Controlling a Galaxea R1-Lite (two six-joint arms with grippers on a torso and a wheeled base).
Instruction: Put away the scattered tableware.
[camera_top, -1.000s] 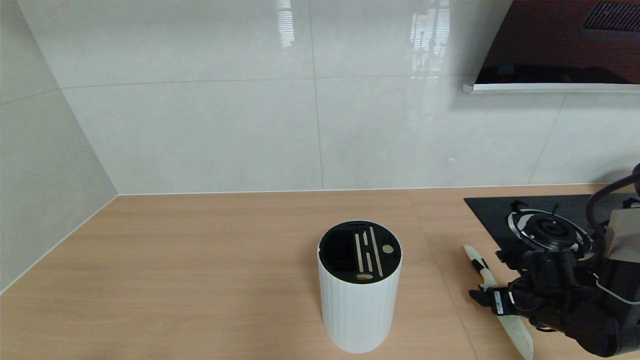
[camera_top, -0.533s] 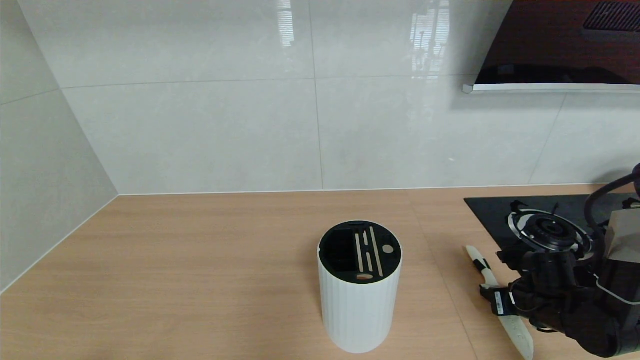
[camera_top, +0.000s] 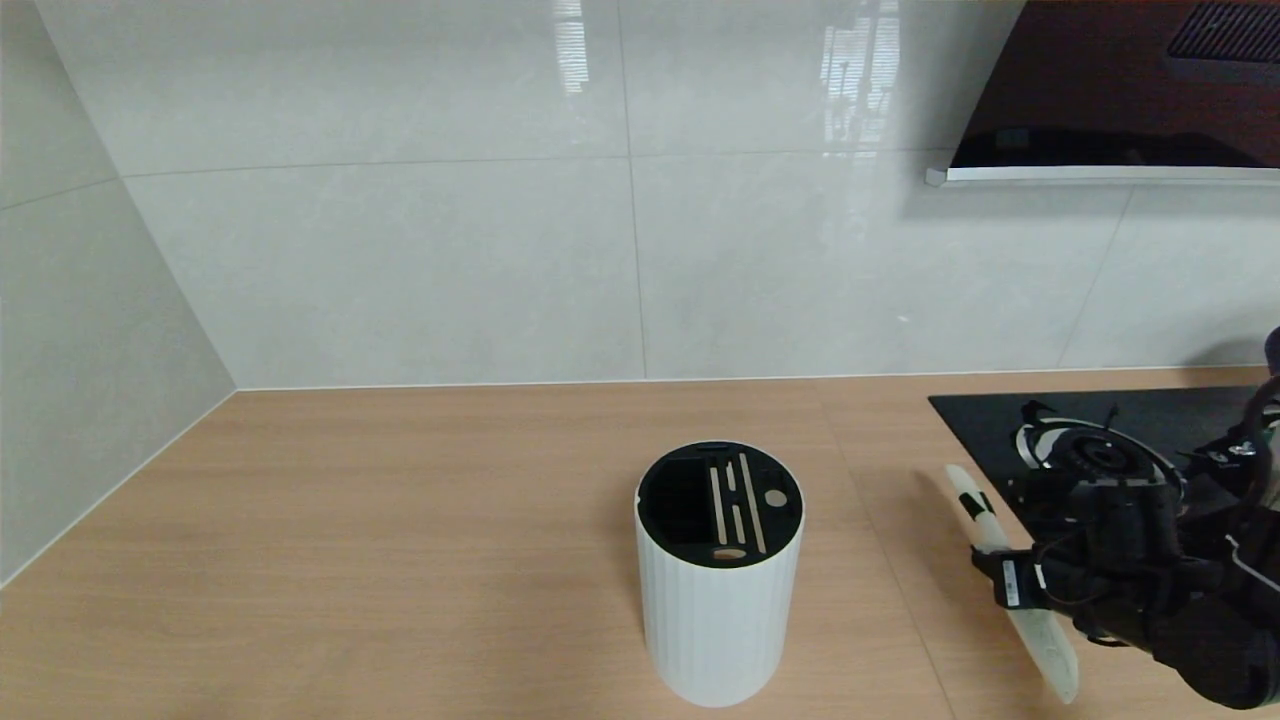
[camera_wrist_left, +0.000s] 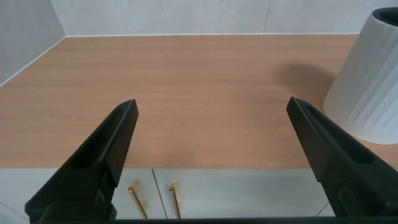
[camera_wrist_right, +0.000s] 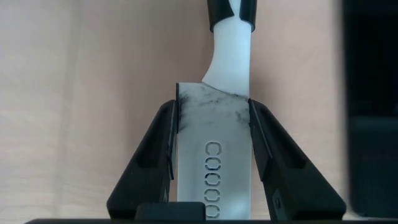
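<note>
Head view is showing a white ribbed holder (camera_top: 718, 620) standing upright on the wooden counter (camera_top: 400, 520), near its front edge. A black insert (camera_top: 700, 470) is capping the holder. The side of the insert toward the robot's left is opening into one large compartment, which is showing only dark inside, so its contents cannot be told. Beside that compartment several narrow slots are running front to back and showing tan. A small round hole is sitting toward the right rim and an oval hole toward the front rim.

To the right of the holder and apart from it, the right gripper (camera_top: 1005, 578) is clamping a white knife (camera_top: 1040, 640) across the blade, just below the handle. In the right wrist view both fingers (camera_wrist_right: 163, 146) are pressing against the blade's flat edges. The knife is being held up lengthwise beside the left edge of the black stove (camera_top: 985, 425), with its black-banded handle pointing toward the tiled wall (camera_top: 400, 250) and its tip pointing toward the robot. Whether the tip is touching the wood cannot be told.

The left gripper (camera_wrist_left: 211, 104) is hovering at the counter's front edge with its fingers spread wide and nothing between them. The holder is standing off to one side of it, and cabinet doors (camera_wrist_left: 217, 193) with gold handles are showing below the counter.
</note>
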